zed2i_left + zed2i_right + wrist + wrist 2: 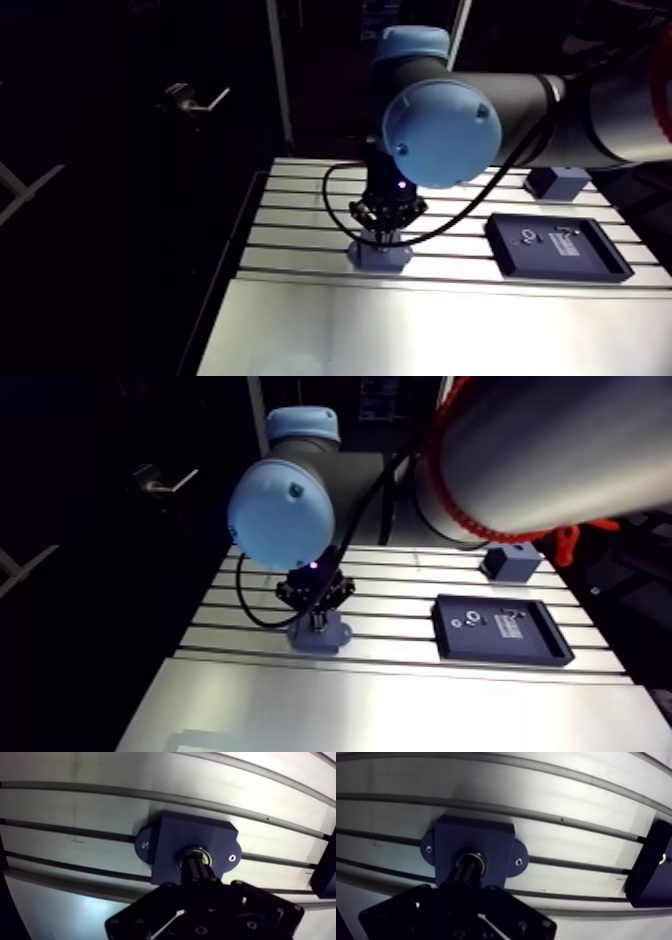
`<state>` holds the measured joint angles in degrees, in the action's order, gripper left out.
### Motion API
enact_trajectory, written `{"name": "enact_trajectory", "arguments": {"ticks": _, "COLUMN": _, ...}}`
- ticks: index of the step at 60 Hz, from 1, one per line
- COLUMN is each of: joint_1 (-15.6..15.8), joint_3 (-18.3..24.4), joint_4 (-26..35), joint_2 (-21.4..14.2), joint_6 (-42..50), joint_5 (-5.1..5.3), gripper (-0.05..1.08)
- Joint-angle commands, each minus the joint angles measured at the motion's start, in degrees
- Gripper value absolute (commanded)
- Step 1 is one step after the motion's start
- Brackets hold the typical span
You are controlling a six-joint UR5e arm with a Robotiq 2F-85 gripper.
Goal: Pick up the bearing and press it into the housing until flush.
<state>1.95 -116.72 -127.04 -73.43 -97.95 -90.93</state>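
Over the slotted surface point(100, 802), the end effector point(199, 863), fingers point(201, 873) closed together, is touching the bearing point(196, 849) sitting in the housing point(190, 832), axis vertical; a tray point(600, 264) is holding small parts point(528, 237).

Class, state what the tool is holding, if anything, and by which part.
Cannot be told: the tool meets the bearing in the housing, hiding any grip.
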Motion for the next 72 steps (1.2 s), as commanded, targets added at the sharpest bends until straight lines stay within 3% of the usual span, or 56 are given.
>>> {"name": "enact_trajectory", "arguments": {"ticks": 1, "joint_1": 0.0, "joint_3": 0.0, "joint_4": 0.0, "joint_2": 0.0, "joint_6": -0.1, "joint_5": 0.01, "gripper": 1.06}}
{"name": "enact_trajectory", "arguments": {"ticks": 72, "joint_1": 0.2, "joint_3": -0.3, "joint_4": -0.3, "joint_2": 0.7, "joint_6": -0.2, "joint_5": -0.16, "gripper": 1.06}}
